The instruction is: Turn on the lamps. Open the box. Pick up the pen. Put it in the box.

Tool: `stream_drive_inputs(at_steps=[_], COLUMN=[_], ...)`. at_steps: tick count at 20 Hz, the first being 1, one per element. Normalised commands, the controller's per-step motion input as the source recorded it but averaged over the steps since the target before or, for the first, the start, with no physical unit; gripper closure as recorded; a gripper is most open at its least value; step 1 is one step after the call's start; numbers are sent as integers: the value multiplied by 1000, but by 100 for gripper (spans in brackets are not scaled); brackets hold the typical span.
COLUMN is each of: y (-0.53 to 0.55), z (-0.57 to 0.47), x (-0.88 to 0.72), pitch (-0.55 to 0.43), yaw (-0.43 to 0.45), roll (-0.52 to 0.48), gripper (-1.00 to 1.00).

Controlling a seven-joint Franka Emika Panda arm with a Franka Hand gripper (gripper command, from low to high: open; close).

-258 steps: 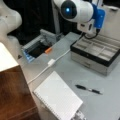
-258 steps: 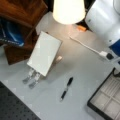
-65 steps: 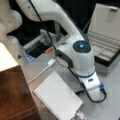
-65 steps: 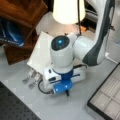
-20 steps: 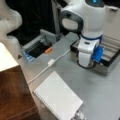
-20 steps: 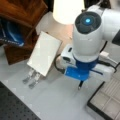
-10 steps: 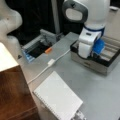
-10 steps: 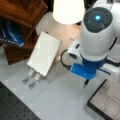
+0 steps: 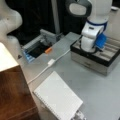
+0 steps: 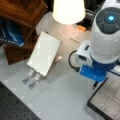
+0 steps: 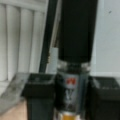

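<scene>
Gripper pinches the pen between both fingers. It hangs over the open box, near the box's front edge. Lamp glows.

— How's the light?
— The lamp glows bright, its shade nearly blown out, warming the grey table beneath it.
— And focus?
— Soft everywhere; the wrist view's pen is blurred, backdrop dark in a front view.

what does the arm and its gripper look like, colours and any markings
The arm is glossy white with rounded joints; one dark round cap has a glowing blue light. A blue band and a blue block sit at the wrist, with a black cable looping beside it. In the wrist view the gripper has dark, blocky fingers.
</scene>
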Motion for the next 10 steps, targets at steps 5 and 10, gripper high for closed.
stream_drive_inputs(at_steps=[5,10], y=[432,366], z=[98,56], x=[156,198], pitch=[151,134], yaw=[-268,-243], roll=[25,13], gripper=[100,100])
